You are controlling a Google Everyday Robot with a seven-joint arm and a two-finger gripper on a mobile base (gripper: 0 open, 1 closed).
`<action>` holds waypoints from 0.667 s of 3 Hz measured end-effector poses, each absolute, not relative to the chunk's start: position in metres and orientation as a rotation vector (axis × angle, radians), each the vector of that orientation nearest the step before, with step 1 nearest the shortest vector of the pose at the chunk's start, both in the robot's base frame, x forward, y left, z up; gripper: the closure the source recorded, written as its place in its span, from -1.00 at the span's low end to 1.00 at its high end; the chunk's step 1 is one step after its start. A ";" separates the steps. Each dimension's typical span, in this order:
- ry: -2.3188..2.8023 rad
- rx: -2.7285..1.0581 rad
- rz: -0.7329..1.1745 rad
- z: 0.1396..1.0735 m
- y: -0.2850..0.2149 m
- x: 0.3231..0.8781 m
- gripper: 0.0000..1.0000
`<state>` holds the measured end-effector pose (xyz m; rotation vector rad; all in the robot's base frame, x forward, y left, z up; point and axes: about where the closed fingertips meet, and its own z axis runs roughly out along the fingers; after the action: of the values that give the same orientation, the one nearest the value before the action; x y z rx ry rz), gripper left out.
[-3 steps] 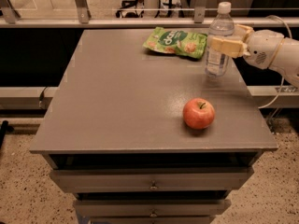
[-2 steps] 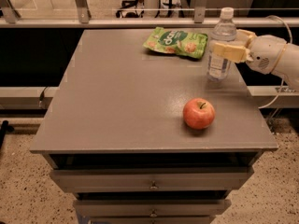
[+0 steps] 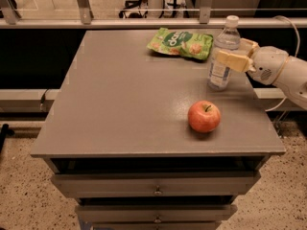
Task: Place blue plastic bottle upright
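Note:
The blue plastic bottle [image 3: 220, 74] is clear with a white cap and a white label. It stands upright near the right edge of the grey table [image 3: 124, 104], its base on or just above the top. My gripper [image 3: 230, 52] reaches in from the right and is shut on the bottle's upper body. One cream finger [image 3: 229, 60] crosses the front of the bottle and the other is behind it.
A red apple [image 3: 204, 116] sits in front of the bottle, toward the table's front right. A green snack bag [image 3: 181, 43] lies at the back, left of the bottle. Drawers [image 3: 156, 185] are below the top. A railing runs behind the table.
The gripper has lowered the upright bottle a little toward the table top, keeping its hold. The apple and the bag have not moved.

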<state>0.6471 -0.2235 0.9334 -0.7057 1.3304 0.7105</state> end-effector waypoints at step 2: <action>1.266 -0.685 0.721 0.942 -0.225 0.643 0.30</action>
<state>0.6428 -0.2248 0.9416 -0.6852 1.2659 0.7207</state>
